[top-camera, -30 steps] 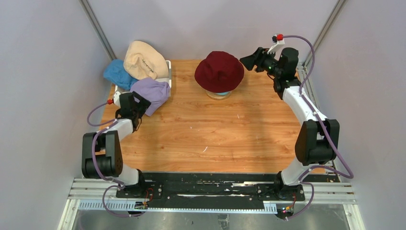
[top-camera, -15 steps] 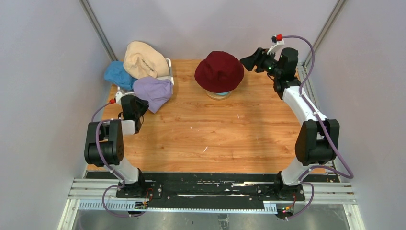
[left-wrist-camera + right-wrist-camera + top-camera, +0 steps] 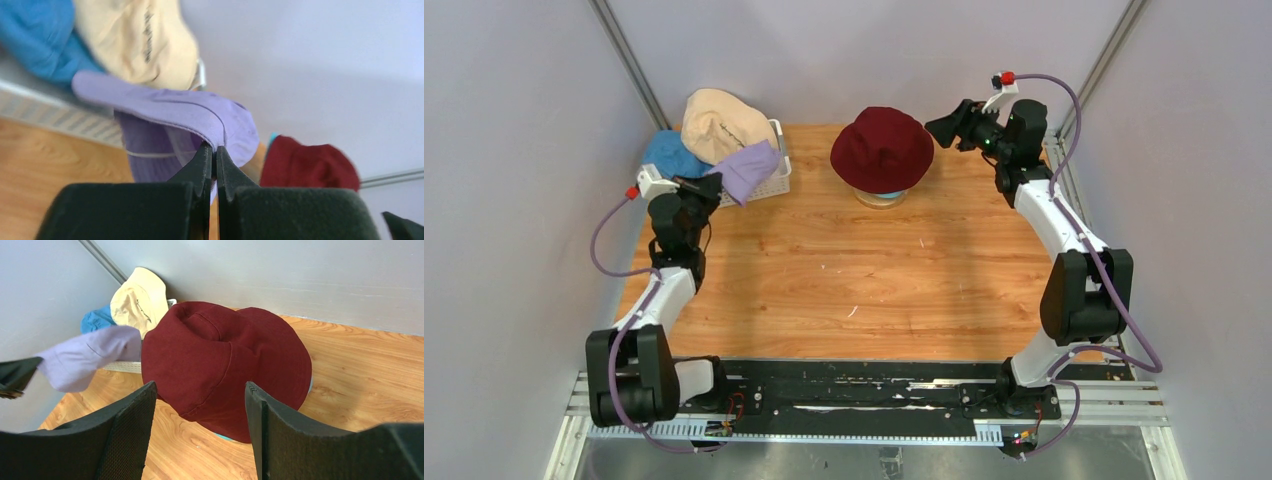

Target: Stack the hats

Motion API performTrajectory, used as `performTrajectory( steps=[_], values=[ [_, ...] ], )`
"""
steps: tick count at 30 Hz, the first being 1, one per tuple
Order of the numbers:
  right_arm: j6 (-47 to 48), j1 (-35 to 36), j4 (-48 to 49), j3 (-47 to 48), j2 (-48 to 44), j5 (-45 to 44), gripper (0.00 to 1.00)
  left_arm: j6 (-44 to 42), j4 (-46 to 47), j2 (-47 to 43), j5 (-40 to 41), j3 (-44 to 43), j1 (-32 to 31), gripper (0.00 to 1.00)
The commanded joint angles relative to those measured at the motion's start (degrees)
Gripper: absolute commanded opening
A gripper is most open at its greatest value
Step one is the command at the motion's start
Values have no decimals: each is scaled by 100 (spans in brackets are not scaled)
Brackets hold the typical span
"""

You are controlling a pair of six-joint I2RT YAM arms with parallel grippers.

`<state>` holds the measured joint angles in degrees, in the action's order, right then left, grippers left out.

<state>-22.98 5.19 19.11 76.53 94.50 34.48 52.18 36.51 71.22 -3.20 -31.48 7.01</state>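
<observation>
Lavender hat (image 3: 749, 168) now up over basket (image 3: 777, 182) (blue (image 3: 664, 155), beige (image 3: 719, 125) inside)

Teal hat (image 3: 882, 192) mostly hidden under dark red hat (image 3: 882, 148), only sliver showing. Blue hat (image 3: 664, 155) half covered by beige hat (image 3: 717, 125). Basket (image 3: 45, 111) blurred in left wrist view.

The counter (image 3: 844, 290) is a pale wood-grain board. A white mesh basket (image 3: 774, 178) sits on its far left corner, and the round base of a wooden stand (image 3: 869, 201) rests near the middle of its far edge.
</observation>
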Motion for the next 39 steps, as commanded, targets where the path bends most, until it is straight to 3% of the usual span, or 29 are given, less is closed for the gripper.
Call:
performTrajectory(
  steps=[1,20,31,39],
  values=[
    [-51,126,197,-12,-143,83,65,-180,-562,-404,-104,-636,34,0],
    [-14,316,37,281,-340,201,64,596,-184,911,-1167,-3259,-302,0],
    [19,547,-59,552,-283,229,64,948,211,2656,-1459,-5400,-1041,0],
    [403,1187,-301,1111,67,118,63,1134,454,3827,-1427,-6683,-1436,0]
  ],
)
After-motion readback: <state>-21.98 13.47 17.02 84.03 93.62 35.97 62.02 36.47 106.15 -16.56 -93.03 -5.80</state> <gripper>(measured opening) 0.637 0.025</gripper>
